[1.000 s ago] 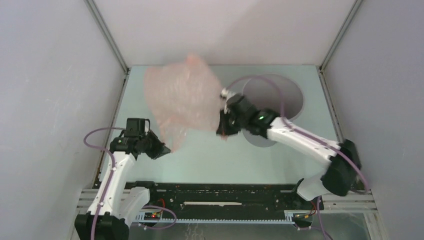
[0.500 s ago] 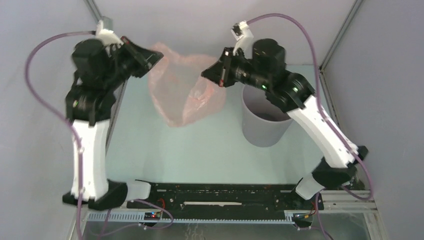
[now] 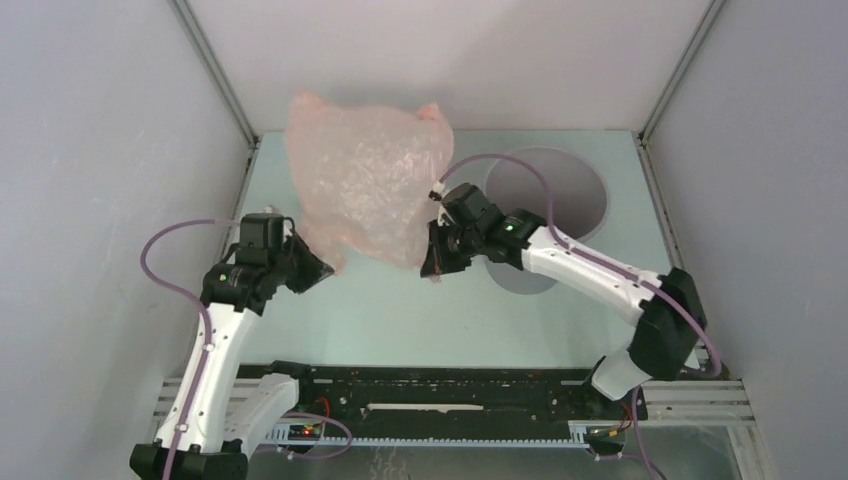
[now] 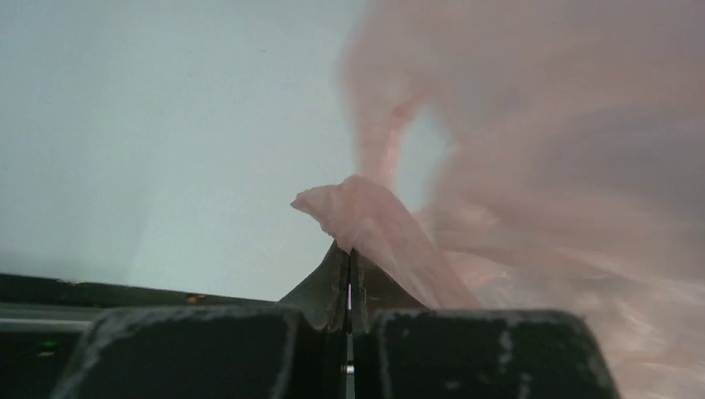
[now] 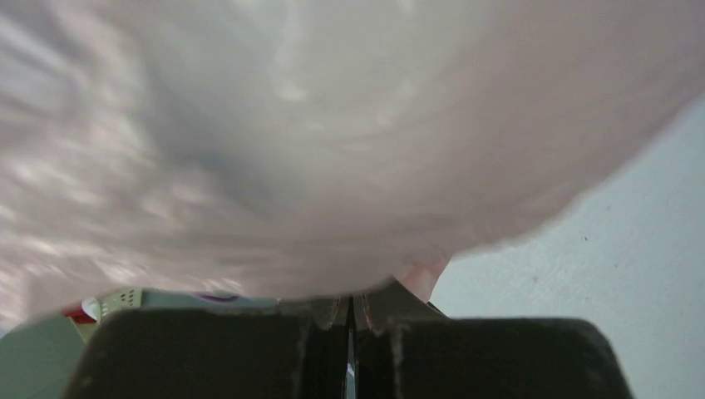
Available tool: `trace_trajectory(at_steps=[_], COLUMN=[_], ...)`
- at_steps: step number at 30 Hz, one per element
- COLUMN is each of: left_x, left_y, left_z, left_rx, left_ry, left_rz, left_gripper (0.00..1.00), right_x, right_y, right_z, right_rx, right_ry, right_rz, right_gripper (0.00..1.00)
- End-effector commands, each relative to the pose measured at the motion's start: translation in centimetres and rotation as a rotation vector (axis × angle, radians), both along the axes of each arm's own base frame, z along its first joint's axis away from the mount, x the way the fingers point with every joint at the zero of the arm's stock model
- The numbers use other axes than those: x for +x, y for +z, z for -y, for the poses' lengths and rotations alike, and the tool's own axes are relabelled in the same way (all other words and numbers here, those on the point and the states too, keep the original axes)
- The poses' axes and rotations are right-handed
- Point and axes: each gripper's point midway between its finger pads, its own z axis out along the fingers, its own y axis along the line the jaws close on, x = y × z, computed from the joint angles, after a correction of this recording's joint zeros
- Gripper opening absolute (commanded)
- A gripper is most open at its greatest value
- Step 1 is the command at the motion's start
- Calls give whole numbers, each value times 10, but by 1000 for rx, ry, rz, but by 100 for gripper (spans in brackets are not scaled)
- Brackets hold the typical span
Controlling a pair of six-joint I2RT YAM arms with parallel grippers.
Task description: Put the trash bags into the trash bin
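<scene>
Two grippers, one bag, one bin. Left gripper (image 3: pixel 318 272): jaws closed tight on twisted corner of pink trash bag (image 3: pixel 365 185); pinch clear only in left wrist view. Right gripper (image 3: pixel 437 262): jaws pressed together on bag edge, film ballooning ahead of fingertips; right wrist view blurred. Top view alone shows bag spread between and beyond both jaws, and grey trash bin (image 3: pixel 585 200) behind right jaws, bag outside it.

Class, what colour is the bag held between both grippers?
The trash bag is translucent pale pink; the top external view shows it best.
</scene>
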Motion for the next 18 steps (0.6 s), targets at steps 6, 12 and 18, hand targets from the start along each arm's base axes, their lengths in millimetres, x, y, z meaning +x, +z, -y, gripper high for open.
trace_trajectory(at_steps=[6, 12, 18], left_x=[34, 27, -21], left_y=[290, 226, -13], left_z=[46, 47, 25], left_rx=[-312, -395, -250], left_ry=[-152, -97, 9], left_rz=[655, 585, -38], left_gripper=[0, 0, 0], right_x=[21, -8, -27], right_y=[243, 202, 19], right_z=[-15, -22, 8], right_rx=[306, 395, 133], right_ry=[3, 80, 18], right_rz=[332, 203, -191], right_gripper=[0, 0, 0])
